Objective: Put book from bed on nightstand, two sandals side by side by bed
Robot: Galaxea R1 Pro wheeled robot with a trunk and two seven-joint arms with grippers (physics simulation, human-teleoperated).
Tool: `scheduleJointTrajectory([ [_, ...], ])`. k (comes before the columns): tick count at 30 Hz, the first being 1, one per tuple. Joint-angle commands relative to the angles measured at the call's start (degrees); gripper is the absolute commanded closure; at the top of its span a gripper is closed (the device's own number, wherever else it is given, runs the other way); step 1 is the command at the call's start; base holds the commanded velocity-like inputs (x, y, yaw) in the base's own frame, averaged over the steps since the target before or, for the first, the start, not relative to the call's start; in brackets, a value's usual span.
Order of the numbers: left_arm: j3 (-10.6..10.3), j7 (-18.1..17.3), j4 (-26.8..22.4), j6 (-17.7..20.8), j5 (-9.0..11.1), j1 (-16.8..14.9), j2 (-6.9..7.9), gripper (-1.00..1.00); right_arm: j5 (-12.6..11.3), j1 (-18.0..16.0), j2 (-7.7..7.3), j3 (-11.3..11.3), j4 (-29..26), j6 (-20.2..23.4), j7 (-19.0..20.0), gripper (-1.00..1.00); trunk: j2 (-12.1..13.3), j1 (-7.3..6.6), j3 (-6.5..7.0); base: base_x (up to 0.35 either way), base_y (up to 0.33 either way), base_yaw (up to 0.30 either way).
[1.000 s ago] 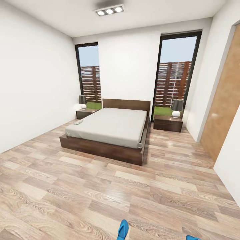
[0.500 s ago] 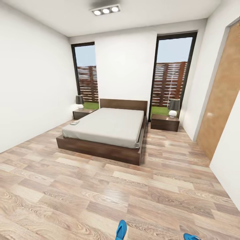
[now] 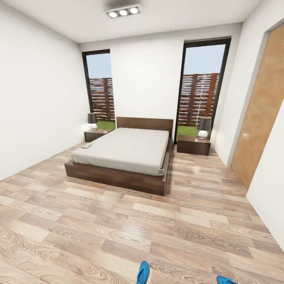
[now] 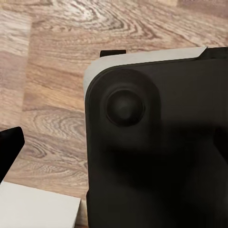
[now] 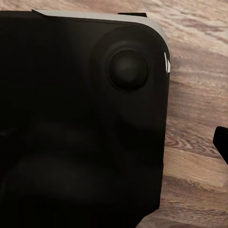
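Head view: the book (image 3: 86,146) lies on the bed (image 3: 126,152) at its left edge, near the left nightstand (image 3: 96,134); two sandals (image 3: 143,273) lie on the floor well before the bed. Wrist views show dark robot housing (image 4: 156,142) over planks; finger state cannot be told.

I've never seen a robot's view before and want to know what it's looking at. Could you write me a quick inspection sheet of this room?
Surface: wood plank floor, with a grey mattress on a dark wooden bed.
Job's things: a small book lies at the bed's near left corner; a nightstand stands on each side of the headboard; two blue sandals lie apart on the floor at the bottom of the head view.
Clutter: a lamp on each nightstand.
Tools: cannot tell whether open or shut; both wrist views look onto dark robot housing over the floor.
Cables: nothing seen.
Surroundings: white walls, two tall windows, a wooden door on the right, a ceiling light.
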Motion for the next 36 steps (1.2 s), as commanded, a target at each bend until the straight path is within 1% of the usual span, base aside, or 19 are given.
scheduleJointTrajectory([
  [1, -0.1, 0.1, 0.0, -0.2, -0.1, 0.0, 0.01, -1.00, 0.0, 0.0, 0.00, 0.0, 0.0, -0.2, 0.1, -1.00, 0.0, 0.00, -0.04, 0.005, 0.004, -0.012],
  [8, -0.1, 0.1, 0.0, -0.2, -0.1, 0.0, 0.01, -1.00, 0.0, 0.0, 0.05, 0.0, 0.0, -0.2, 0.1, -1.00, 0.0, 0.00, -0.04, 0.021, 0.010, -0.107],
  [16, -0.1, 0.1, 0.0, -0.2, -0.1, 0.0, -0.03, -1.00, 0.0, 0.0, 0.06, 0.0, -0.1, -0.2, 0.0, -1.00, 0.0, 0.00, -0.04, 0.106, 0.084, -0.108],
  [36, -0.1, 0.1, 0.0, -0.2, -0.1, 0.0, 0.01, -1.00, 0.0, 0.0, 0.06, 0.1, -0.2, -0.3, 0.0, -1.00, 0.0, 0.00, -0.04, 0.060, 0.059, -0.014],
])
